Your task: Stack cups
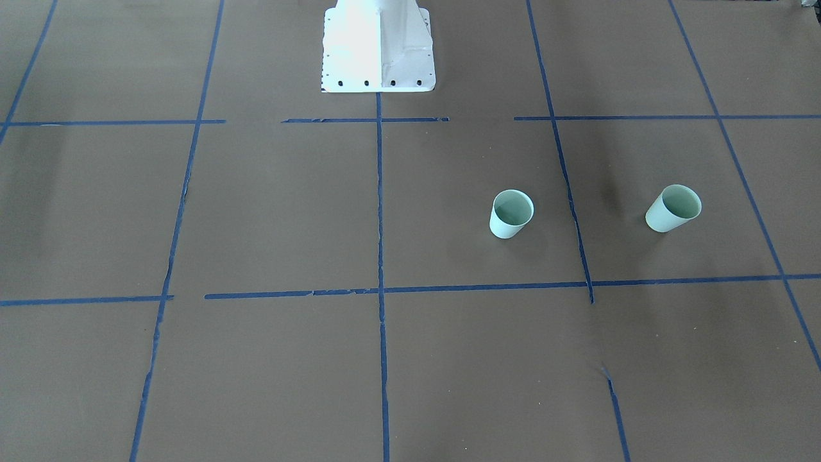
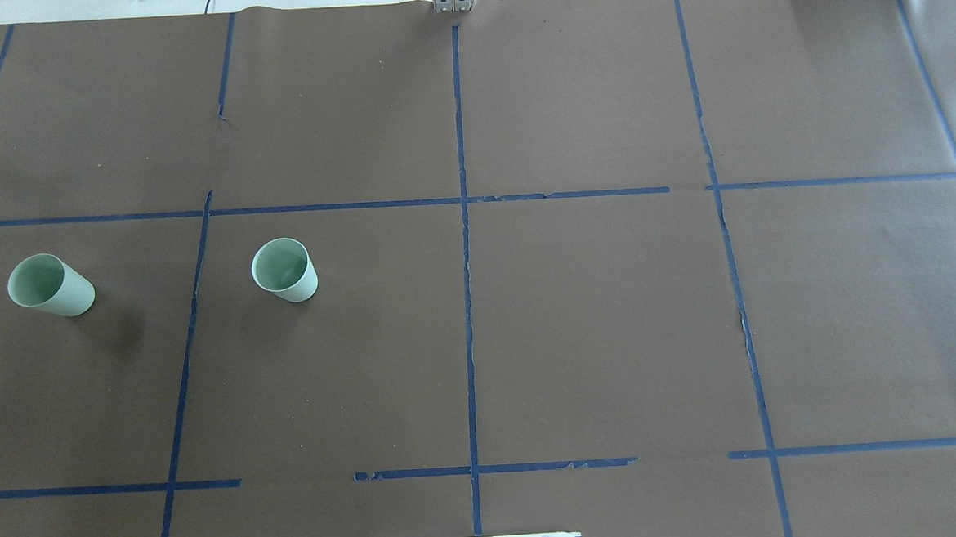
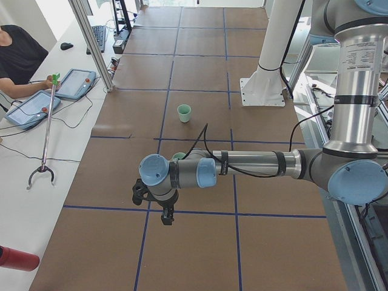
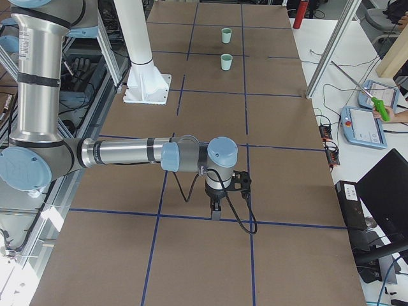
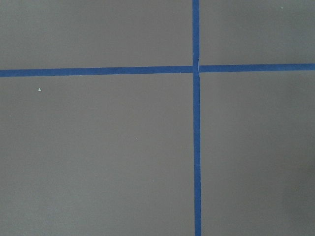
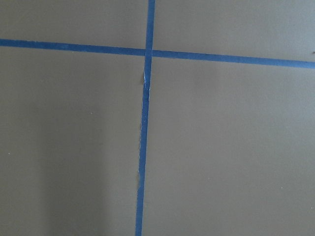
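Note:
Two pale mint-green cups stand upright and apart on the robot's left half of the table. The inner cup (image 2: 284, 270) (image 1: 511, 213) (image 3: 183, 113) (image 4: 225, 62) is nearer the table's middle. The outer cup (image 2: 49, 285) (image 1: 673, 208) (image 4: 225, 36) is near the left end and is mostly hidden behind the arm in the exterior left view. My left gripper (image 3: 165, 219) shows only in the exterior left view, high above the table and short of the cups. My right gripper (image 4: 216, 213) shows only in the exterior right view, far from both cups. I cannot tell whether either gripper is open or shut.
Brown paper with blue tape grid lines (image 2: 464, 220) covers the table. The white robot pedestal (image 1: 378, 45) stands at the robot's edge. Operators with tablets (image 3: 76, 82) and a grabber stick (image 3: 45, 133) sit at a side table. Both wrist views show only paper and tape.

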`<state>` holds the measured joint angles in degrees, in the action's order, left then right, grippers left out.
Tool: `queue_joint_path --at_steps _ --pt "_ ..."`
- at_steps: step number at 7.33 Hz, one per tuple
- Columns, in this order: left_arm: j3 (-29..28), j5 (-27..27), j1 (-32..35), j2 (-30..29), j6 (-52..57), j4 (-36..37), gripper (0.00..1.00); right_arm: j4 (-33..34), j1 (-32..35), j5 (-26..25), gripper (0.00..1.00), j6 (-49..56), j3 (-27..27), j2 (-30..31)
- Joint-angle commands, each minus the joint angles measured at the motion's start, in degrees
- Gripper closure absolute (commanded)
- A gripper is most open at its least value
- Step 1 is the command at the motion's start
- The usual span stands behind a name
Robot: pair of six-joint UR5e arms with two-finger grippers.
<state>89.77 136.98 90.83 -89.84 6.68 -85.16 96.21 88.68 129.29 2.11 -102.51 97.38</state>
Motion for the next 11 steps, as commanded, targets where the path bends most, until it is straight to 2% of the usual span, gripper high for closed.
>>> queue_joint_path --at_steps 1,3,4,5,6,7,8,10,11 --pt "1.01 -0.04 0.04 -0.24 0.27 -0.18 0.0 0.03 0.0 0.0 0.0 0.0 0.03 0.0" --pt "1.11 -0.13 -0.04 -0.77 0.27 -1.32 0.0 -0.05 0.0 0.0 0.0 0.0 0.03 0.0" --pt "3.98 -0.39 -0.04 -0.08 -0.78 -1.67 0.0 -0.05 0.0 0.0 0.0 0.0 0.03 0.0" --pt "4.53 -0.13 -1.09 -0.07 -4.44 -1.94 0.0 -0.05 0.0 0.0 0.0 0.0 0.03 0.0" --pt "7.15 -0.39 -3.01 -0.07 -10.4 -2.11 0.0 -0.05 0.0 0.0 0.0 0.0 0.03 0.0" --pt "11.0 -0.92 -7.99 0.02 -18.46 -2.55 0.0 0.03 0.0 0.0 0.0 0.0 -0.05 0.0" --pt "13.3 -4.14 -12.48 0.02 -26.81 -4.64 0.0 -0.05 0.0 0.0 0.0 0.0 0.03 0.0" --pt "12.8 -4.52 -16.71 0.02 -34.49 -9.82 0.0 -0.05 0.0 0.0 0.0 0.0 0.03 0.0" --pt "10.89 -4.61 -19.0 0.02 -38.8 -15.51 0.0 -0.05 0.0 0.0 0.0 0.0 0.03 0.0"
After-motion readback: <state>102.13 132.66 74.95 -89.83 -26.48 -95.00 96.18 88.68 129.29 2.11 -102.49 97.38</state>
